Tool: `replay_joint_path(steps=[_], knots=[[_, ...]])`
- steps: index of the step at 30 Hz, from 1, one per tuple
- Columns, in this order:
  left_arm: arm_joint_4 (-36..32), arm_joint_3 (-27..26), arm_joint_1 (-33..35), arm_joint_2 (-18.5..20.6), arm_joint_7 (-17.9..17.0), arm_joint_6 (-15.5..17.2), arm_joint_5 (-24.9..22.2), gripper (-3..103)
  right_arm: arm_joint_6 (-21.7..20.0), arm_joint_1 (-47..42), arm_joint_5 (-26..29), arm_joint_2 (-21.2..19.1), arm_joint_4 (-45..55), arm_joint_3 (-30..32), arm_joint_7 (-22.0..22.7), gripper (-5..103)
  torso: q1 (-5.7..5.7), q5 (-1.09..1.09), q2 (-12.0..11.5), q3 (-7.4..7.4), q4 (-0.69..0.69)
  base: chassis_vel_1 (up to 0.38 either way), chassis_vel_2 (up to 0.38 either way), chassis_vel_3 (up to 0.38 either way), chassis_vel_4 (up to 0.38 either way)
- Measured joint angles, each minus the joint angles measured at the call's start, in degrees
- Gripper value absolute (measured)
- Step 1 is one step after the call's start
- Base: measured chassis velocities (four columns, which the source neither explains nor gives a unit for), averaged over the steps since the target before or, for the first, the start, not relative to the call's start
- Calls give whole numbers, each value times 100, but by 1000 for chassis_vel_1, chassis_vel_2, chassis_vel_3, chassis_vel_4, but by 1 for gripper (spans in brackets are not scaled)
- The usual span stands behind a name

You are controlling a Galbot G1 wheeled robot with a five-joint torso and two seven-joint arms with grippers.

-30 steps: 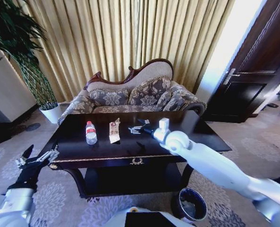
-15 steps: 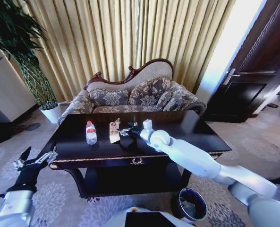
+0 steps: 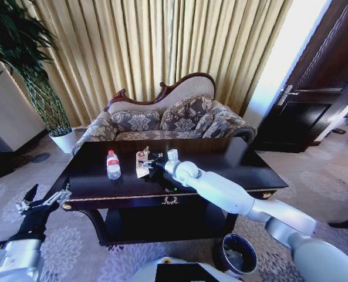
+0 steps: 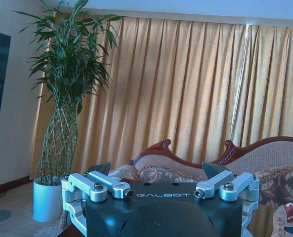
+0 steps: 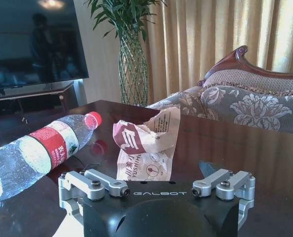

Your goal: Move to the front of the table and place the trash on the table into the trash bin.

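Right gripper (image 3: 147,164) extended forward, fingers apparently spread; left gripper (image 3: 43,202) higher, spread.

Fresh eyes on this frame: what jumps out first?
The right gripper is stretched across the table, open, right at the crumpled wrapper. Beside the wrapper lies the bottle on its side, red cap toward the sofa. The trash bin stands on the floor at the table's front right, and the left gripper hangs open, off the table's left front corner.
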Motion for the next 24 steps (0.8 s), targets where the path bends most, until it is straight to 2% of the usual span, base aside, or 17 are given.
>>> replay_joint_path(steps=[3,6,7,10,11,14,16,17,19,22,23,24], knots=[[0,-24,16,0,0,-19,-3,100,-2,6,3,4,-1,-19,6,102,0,0,0,0,0,0,0,0,0],[0,-43,50,-19,0,-52,-20,100,-4,-12,0,51,3,-33,26,88,0,1,0,0,0,0,0,0,0],[0,-43,50,-19,0,-52,-20,100,-4,-12,0,51,3,-33,26,88,0,1,0,0,0,0,0,0,0],[0,-55,82,-35,3,-117,-21,100,-4,-37,-44,116,-2,-52,34,72,0,0,0,0,0,0,0,0,0],[0,-55,82,-35,3,-117,-21,100,-4,-37,-44,116,-2,-52,34,72,0,0,0,0,0,0,0,0,0],[0,-116,151,-24,8,-191,-30,100,-5,-70,-82,174,-13,-54,44,55,0,1,0,0,0,0,0,0,0],[0,-126,165,-21,8,-203,-32,100,-4,-77,-88,183,-13,-50,49,55,0,1,0,0,0,0,0,0,0],[0,-149,194,-10,9,-228,-36,100,-5,-95,-103,196,-12,-37,78,44,0,1,0,0,0,0,0,0,0],[0,-153,201,-8,8,-234,-36,100,-4,-101,-106,197,-6,-36,101,44,0,1,0,0,0,0,0,0,0],[0,-157,218,2,9,-263,-38,100,-4,-139,-135,189,43,-20,192,28,0,1,0,0,0,0,0,0,0],[0,-156,219,2,9,-265,-38,100,-3,-151,-145,184,50,-12,200,28,0,1,0,0,0,0,0,0,0],[0,-151,219,3,9,-271,-38,100,-3,-171,-158,174,64,1,210,22,0,1,0,0,0,0,0,0,0]])
